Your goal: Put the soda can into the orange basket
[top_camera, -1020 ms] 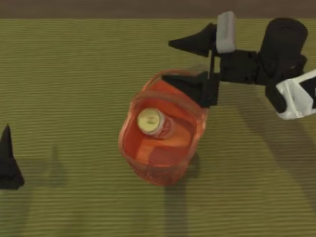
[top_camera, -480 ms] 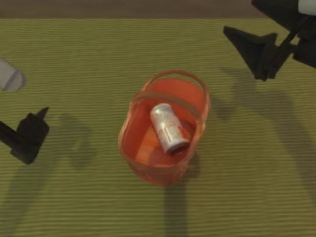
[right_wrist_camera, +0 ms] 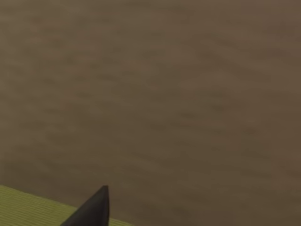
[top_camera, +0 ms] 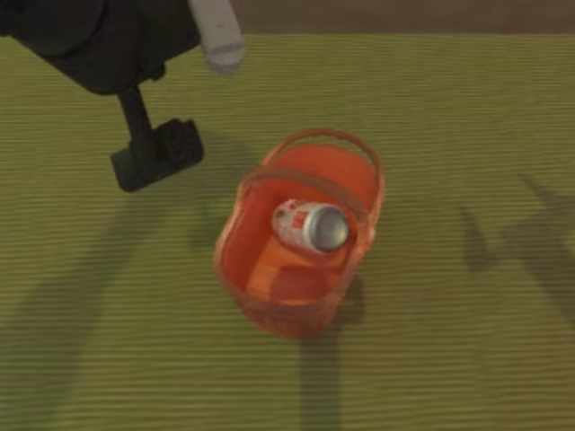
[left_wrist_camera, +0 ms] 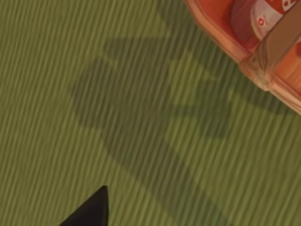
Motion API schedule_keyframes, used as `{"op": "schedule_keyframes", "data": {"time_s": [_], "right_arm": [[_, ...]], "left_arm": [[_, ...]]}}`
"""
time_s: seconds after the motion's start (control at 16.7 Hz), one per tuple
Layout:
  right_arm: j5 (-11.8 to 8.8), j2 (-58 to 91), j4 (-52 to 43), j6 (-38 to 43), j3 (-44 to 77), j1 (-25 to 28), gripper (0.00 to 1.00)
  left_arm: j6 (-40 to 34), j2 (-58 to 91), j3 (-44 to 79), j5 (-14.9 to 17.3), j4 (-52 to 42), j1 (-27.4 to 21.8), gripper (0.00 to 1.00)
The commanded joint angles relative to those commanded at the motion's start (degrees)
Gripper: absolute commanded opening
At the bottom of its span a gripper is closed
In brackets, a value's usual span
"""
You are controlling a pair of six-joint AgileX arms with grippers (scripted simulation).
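Orange basket (top_camera: 269, 287) holds the soda can (top_camera: 310, 225) lying sideways; left gripper (top_camera: 157, 154) nearby, grip state unclear.

Orange basket (left_wrist_camera: 221, 35) corner with soda can (left_wrist_camera: 270, 12) above green table (left_wrist_camera: 94, 117)

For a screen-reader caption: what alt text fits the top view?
A soda can lies on its side inside the orange basket at the middle of a green table. The left gripper hangs beyond the basket's upper left; the right arm is out of view.
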Motion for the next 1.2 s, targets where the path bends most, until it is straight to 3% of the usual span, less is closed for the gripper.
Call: {"op": "schedule_keyframes", "data": {"time_s": [0.3, 0.54, 0.72, 1.2], "right_arm": [[11.33, -24.20, -12.20, -1.39, -13.33, -2.93, 1.00], [17.31, -36.01, -20.37, -1.96, -21.98, -4.37, 1.00], [19.29, -39.54, -23.46, -2.10, -25.21, -4.84, 1.00], [19.46, -39.82, -23.74, -2.11, -25.49, -4.89, 1.00]], "left_arm": [[12.28, 24.52, 25.14, -0.72, -16.79, -6.58, 1.00], [19.18, 37.94, 38.63, -1.15, -25.88, -10.24, 1.00], [21.55, 42.49, 43.16, -1.29, -28.96, -11.51, 1.00], [21.82, 42.36, 41.32, -1.29, -27.52, -11.51, 1.00]]}}
